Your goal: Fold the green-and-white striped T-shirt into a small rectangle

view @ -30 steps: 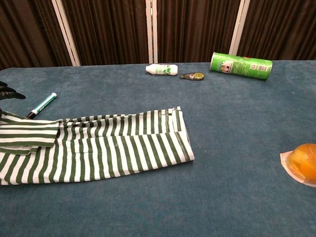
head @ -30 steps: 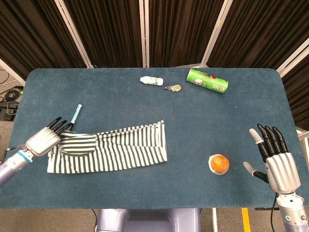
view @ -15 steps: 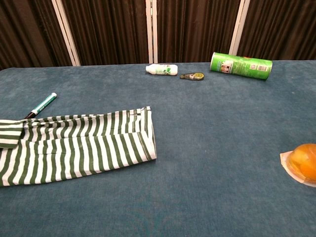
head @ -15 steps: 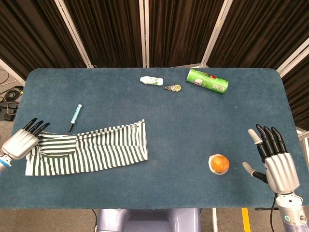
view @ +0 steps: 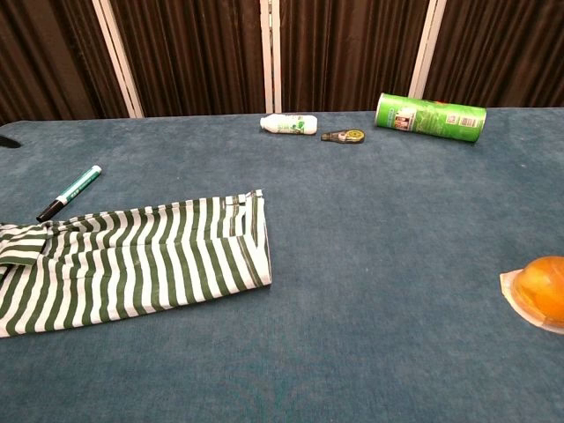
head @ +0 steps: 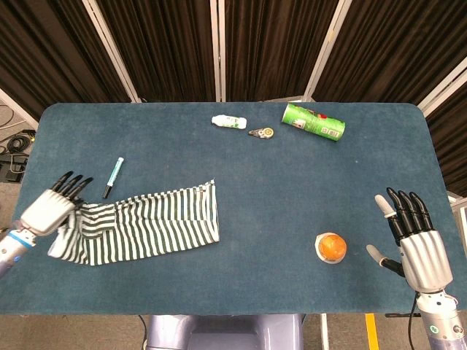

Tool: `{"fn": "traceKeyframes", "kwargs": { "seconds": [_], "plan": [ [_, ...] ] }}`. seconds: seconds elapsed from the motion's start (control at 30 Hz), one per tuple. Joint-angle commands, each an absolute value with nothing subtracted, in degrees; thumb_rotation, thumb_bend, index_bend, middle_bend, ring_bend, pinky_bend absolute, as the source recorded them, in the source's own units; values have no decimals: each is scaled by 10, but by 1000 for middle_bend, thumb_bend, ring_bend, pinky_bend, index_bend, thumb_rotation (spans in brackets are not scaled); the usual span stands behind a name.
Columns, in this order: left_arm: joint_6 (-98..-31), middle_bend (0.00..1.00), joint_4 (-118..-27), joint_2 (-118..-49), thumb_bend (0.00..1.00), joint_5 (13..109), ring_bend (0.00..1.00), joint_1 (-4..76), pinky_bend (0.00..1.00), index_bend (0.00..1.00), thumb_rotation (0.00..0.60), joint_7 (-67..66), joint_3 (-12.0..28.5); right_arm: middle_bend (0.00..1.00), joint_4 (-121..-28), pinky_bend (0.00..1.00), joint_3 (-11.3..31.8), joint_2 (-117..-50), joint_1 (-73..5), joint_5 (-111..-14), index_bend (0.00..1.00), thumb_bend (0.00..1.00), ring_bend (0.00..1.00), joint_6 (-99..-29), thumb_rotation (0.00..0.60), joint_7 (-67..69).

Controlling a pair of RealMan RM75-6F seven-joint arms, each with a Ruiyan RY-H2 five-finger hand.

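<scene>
Left hand (head: 49, 211) grips the collar end of the striped T-shirt (head: 146, 224) at the table's (head: 255, 182) left edge. We judge it roughly halfway — shirt already a long narrow band, crosswise folds remain. Right hand (head: 417, 244) idles with fingers spread, holding nothing, near the orange (head: 330, 246).

The chest view's left edge is cutting off the green-and-white striped T-shirt (view: 132, 260), and its right edge is cutting the orange fruit cup (view: 539, 291). The left hand (head: 49, 210) is hiding the shirt's end in the head view.
</scene>
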State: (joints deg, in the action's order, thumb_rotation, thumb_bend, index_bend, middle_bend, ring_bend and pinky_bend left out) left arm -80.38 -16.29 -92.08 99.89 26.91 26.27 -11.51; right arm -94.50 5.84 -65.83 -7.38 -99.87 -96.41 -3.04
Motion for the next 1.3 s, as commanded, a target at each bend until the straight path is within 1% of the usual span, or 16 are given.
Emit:
{"fn": "traceKeyframes", "kwargs": {
  "seconds": [0.03,0.3,0.57,0.9,1.07,1.3],
  "plan": [
    [-814,0,-202,-941,584,995,0,299,0,893,600,249,-99,8,-945,0,58,-658,-74,-999,123,10,0,-965,600,-29],
    [-794,0,-288,-966,584,989,0,356,0,894,600,207,-69,8,-944,0,59,-656,-73,-995,123,9,0,-964,600,-23],
    [-758,0,-331,-984,583,974,0,395,0,895,600,183,-42,8,-942,0,61,-655,-74,-991,123,10,0,-964,600,-19],
    [-731,0,-328,-1018,580,975,0,428,0,895,600,183,-32,8,-941,0,62,-656,-74,-989,123,9,0,-963,600,-19],
    [-705,0,-308,-1050,578,970,0,455,0,895,600,185,-21,8,-939,0,63,-656,-75,-986,123,10,0,-961,600,-17],
    [-671,0,-275,-1084,576,966,0,475,0,895,600,185,-21,8,-937,0,65,-656,-76,-983,123,10,0,-959,600,-16]
  ]
}}
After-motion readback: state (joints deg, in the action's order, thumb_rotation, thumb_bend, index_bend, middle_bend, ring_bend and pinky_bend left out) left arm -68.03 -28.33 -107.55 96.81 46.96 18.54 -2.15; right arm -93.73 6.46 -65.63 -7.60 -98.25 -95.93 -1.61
